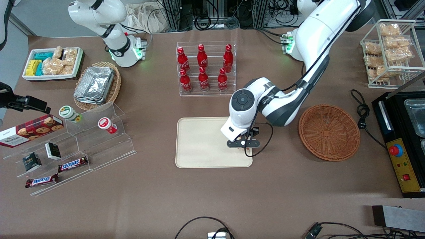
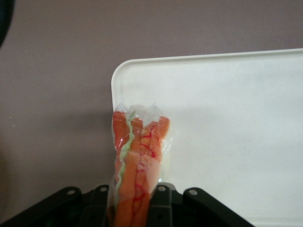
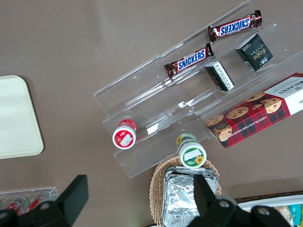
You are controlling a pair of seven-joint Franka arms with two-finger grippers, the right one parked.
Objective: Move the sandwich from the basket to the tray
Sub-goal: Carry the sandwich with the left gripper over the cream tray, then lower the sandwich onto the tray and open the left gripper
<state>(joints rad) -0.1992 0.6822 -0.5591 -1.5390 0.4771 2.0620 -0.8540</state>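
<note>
My left gripper (image 1: 243,143) hovers low over the edge of the cream tray (image 1: 202,142) that lies nearest the basket. It is shut on the sandwich (image 2: 139,151), a wrapped wedge with orange and green filling showing between the black fingers (image 2: 161,203). In the left wrist view the sandwich hangs over the tray (image 2: 227,118) just inside its edge. The reddish-brown wicker basket (image 1: 328,132) sits beside the tray toward the working arm's end and holds nothing.
An acrylic rack of red bottles (image 1: 206,68) stands farther from the camera than the tray. Toward the parked arm's end are an acrylic step shelf (image 1: 86,146) with snacks and a tan basket of foil containers (image 1: 96,84). A black appliance (image 1: 405,139) and its cable (image 1: 362,113) lie beside the basket.
</note>
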